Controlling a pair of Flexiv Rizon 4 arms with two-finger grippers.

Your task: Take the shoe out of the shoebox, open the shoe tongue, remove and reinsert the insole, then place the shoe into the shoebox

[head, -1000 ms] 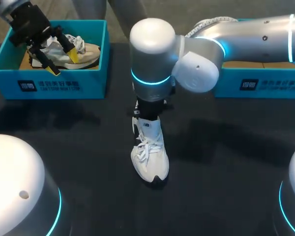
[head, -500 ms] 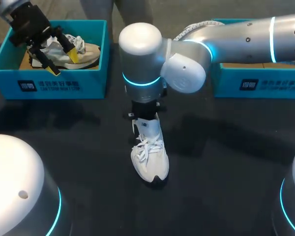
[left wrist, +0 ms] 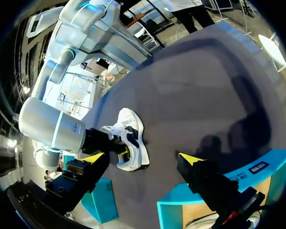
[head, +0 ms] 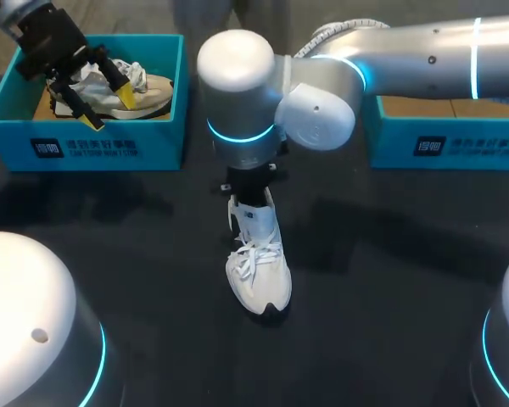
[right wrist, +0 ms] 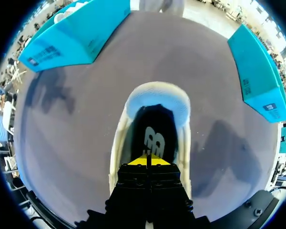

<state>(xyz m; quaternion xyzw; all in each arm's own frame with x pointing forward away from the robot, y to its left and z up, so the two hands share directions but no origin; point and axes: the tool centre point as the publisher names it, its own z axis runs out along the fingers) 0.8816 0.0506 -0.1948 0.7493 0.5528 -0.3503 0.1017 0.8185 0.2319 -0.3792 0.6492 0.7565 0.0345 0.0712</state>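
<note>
Swinging toward 9 o'clock since a second ago, the right arm (head: 339, 76) now has its big wrist joint over the heel of the white shoe (head: 256, 263), which has not shifted; the left arm has not moved either.

Two shoes show. The white one stands near the middle of the table (head: 390, 280), toe toward 6 o'clock. A beige shoe (head: 148, 89) lies in the left shoebox (head: 85, 148) at 10 o'clock. A second teal box, the right shoebox (head: 445, 144), sits at 2 o'clock, partly cut off by the right arm.

The left gripper (head: 109, 107) hangs over the left shoebox with its fingers spread wide, holding nothing. The right gripper (right wrist: 148, 161) is hidden from above by its own wrist. Its wrist view shows the yellow tips pressed together at the shoe's opening, over the dark insole (right wrist: 152, 129). Whether anything thin is pinched there cannot be made out.

The table is dark and matte.
</note>
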